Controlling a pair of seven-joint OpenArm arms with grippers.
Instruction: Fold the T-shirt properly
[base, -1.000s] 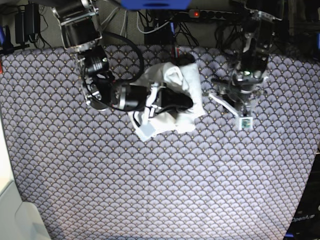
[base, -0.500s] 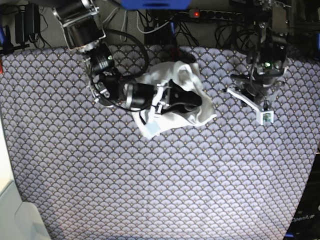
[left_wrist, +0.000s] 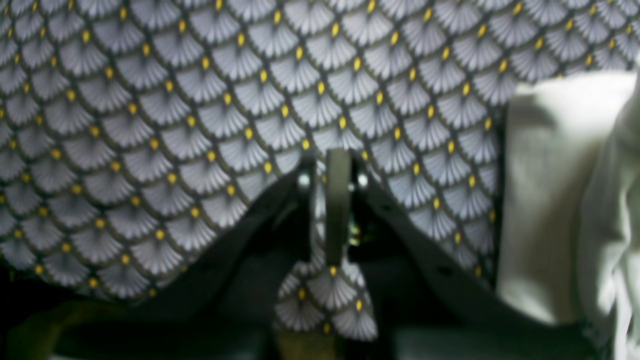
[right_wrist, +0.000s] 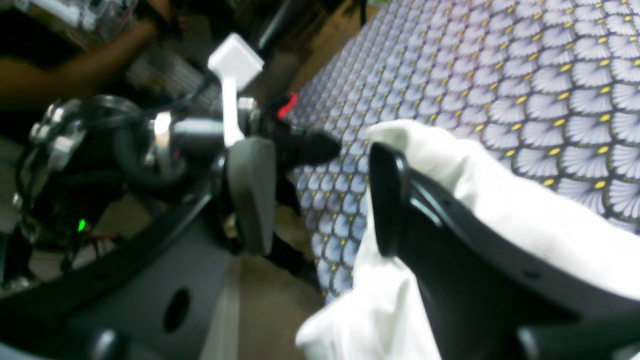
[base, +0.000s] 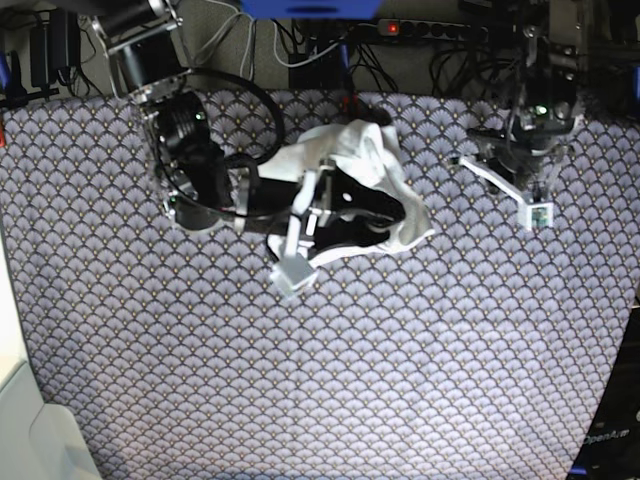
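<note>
A: Where do we stand on the fold?

B: Not far, we'd judge. The T-shirt (base: 372, 190) lies in a rumpled heap on the tablecloth (base: 300, 380), near its far edge and about midway across. We see no flat panel, no straight crease, and no sleeve we can pick out.

A: And our right gripper (base: 385, 208)?

B: It hovers above the T-shirt, clear of the heap. In the right wrist view its jaws stand apart, with white cloth lying beyond one finger (right_wrist: 395, 200) and none pinched between the two (both fingers look bare).

A: The left gripper (base: 520, 185)?

B: Well to the side of the T-shirt, over bare tablecloth. Its wrist view shows the fingers drawn close together with nothing of the T-shirt between them; the cloth only appears at that view's edge (left_wrist: 565, 200). The picture is blurred, so whether they fully meet we cannot tell.

A: So what's left?

B: Nearly everything, by our reading: spread the T-shirt flat, find sleeves and hem, then make the folds.
</note>
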